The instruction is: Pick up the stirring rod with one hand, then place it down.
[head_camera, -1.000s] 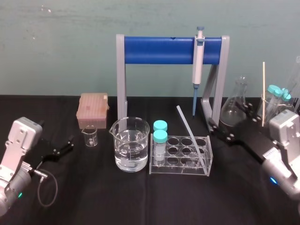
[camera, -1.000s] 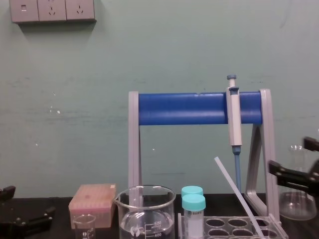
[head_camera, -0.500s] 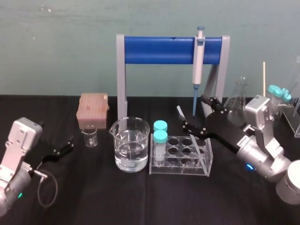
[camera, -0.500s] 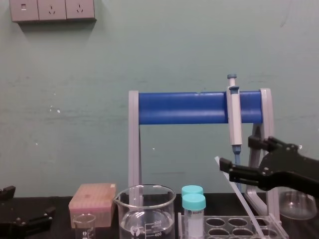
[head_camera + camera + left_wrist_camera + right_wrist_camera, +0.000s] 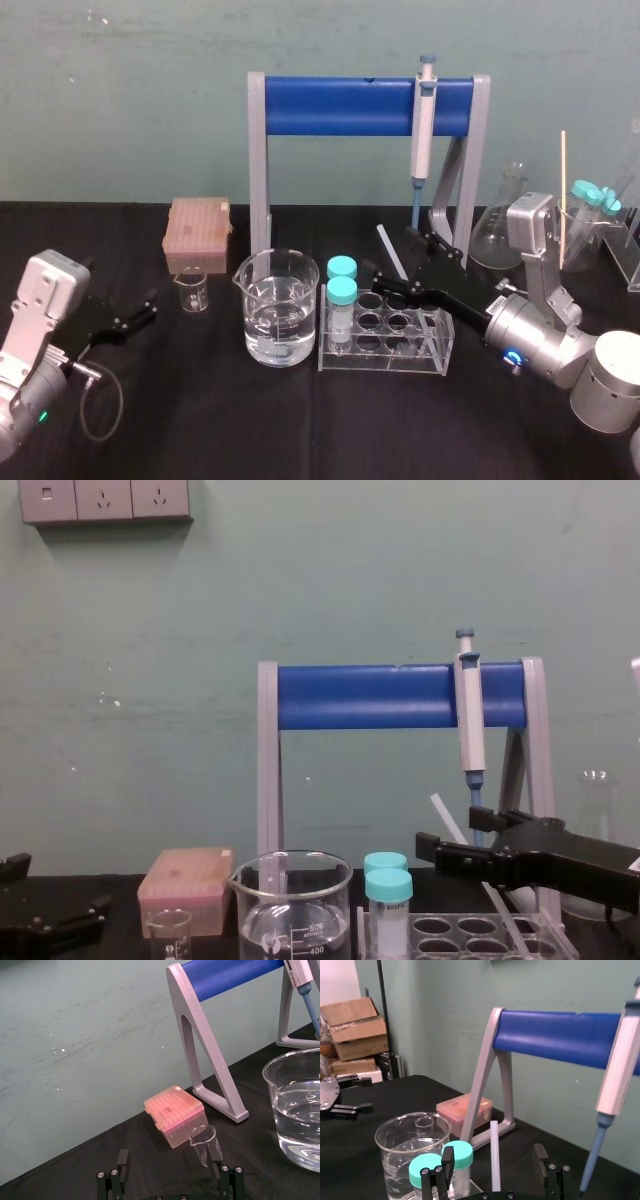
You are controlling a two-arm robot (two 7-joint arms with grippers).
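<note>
Right pincer (image 5: pixel 393 259) spread astride stirring rod (image 5: pixel 384 239), left pincer (image 5: pixel 134 314) parked

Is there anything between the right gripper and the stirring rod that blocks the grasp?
Nothing visible. The open right gripper has one finger on each side of the rod; the capped tubes stand beside it, not between.

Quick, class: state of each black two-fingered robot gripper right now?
Left gripper: open, empty, parked on the left.
Right gripper: open, straddling the long, thin translucent white stirring rod, not yet gripping it.
</note>
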